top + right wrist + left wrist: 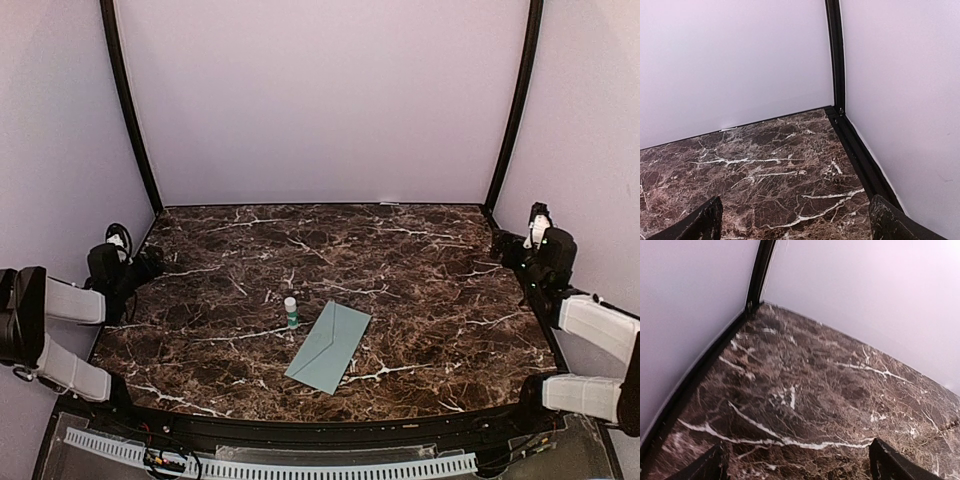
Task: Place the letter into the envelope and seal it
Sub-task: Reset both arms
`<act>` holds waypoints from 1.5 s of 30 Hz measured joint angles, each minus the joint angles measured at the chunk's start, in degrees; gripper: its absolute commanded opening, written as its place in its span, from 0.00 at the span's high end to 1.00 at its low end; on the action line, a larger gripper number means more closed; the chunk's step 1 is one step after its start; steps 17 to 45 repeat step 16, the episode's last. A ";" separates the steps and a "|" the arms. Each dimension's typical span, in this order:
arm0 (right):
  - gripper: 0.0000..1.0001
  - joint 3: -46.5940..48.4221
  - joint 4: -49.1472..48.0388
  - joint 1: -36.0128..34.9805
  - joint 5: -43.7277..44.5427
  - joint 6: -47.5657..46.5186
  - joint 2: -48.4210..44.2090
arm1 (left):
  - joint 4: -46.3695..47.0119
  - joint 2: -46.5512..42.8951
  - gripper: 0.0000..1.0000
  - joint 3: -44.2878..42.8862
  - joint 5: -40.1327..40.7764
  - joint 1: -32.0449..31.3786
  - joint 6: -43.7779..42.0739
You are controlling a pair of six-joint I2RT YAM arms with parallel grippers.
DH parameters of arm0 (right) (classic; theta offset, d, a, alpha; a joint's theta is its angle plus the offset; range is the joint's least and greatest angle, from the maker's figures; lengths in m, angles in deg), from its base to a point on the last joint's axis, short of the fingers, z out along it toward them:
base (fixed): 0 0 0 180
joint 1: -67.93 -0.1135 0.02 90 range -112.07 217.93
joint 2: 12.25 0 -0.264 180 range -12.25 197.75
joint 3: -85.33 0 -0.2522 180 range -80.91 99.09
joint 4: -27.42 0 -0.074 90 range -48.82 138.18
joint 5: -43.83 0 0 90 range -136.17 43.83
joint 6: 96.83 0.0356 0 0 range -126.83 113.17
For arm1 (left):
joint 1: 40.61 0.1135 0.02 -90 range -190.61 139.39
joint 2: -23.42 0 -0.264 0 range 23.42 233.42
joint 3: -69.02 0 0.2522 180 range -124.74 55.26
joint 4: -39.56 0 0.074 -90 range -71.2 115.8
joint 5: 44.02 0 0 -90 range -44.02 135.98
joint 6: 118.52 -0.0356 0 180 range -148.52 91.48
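Dark brown marble table, white veins all over. Back wall plain pale lilac; left wall and right wall same colour. Black left post and right post stand in back corners. Black trim runs where table meets walls. White slotted strip crosses near edge. Light soft, even, faintly pink.
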 measured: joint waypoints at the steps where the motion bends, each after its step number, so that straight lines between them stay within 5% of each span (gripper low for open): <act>1: 0.02 -1.55 -2.05 0.39 -0.20 -0.83 -1.05 | 2.64 -1.77 0.03 2.14 1.14 -0.09 -1.36; 7: 0.02 -10.91 -15.17 1.11 -1.05 -4.90 -2.40 | 15.34 -7.91 0.02 11.02 6.86 -0.24 -7.87; 16: 0.02 -13.09 -23.26 1.11 -1.44 -6.82 0.17 | 22.25 -5.29 0.02 12.15 7.48 -0.24 -11.04; 45: 0.02 -13.09 -23.26 1.11 -1.44 -6.82 0.17 | 22.25 -5.29 0.02 12.15 7.48 -0.24 -11.04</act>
